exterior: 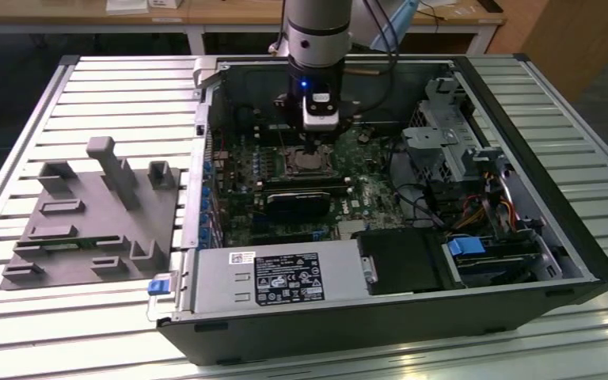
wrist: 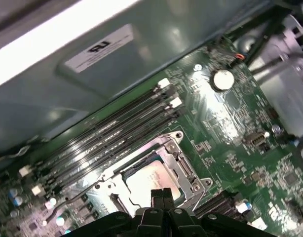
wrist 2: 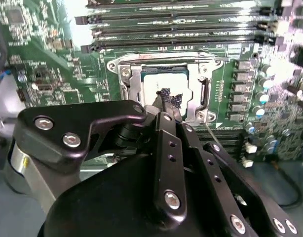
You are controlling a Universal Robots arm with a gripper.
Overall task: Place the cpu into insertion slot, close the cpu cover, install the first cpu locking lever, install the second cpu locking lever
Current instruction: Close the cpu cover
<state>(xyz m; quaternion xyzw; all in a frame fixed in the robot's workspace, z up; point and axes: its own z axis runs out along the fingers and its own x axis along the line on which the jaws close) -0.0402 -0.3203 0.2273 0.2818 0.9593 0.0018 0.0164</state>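
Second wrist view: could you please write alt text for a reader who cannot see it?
A black gripper, shut with nothing in it, points its tips at the cpu, which lies framed by the silvery cpu cover on a green circuit board. Beyond it run long black slots.

Claw (wrist 2: 166, 97), fingertips together, above cpu (wrist 2: 161, 81) inside cpu cover (wrist 2: 135, 81)

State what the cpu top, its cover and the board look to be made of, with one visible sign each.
The cpu top: probably metal, pale silvery with a dull sheen. The cover: likely sheet metal, bright, glinting at its edges. The board: seemingly glossy green laminate, reflecting light.
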